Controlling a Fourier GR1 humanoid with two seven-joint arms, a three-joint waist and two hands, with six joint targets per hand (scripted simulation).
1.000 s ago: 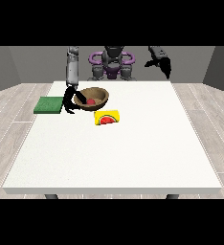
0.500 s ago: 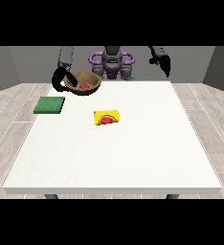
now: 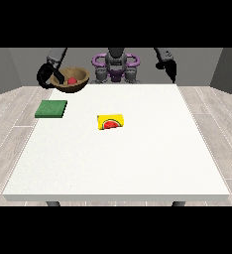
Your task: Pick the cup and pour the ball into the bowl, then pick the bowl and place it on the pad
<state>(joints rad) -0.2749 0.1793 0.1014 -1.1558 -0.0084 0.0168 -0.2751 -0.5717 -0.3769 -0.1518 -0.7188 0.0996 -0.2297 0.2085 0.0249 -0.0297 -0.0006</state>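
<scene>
One round wooden bowl, red ball inside

bowl with ball now higher off the table, not yet above the pad

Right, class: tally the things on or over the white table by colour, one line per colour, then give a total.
Brown: 1, the bowl
Red: 1, the ball inside it
Green: 1, the pad
Yellow: 1, the watermelon cup
Total: 4
</scene>
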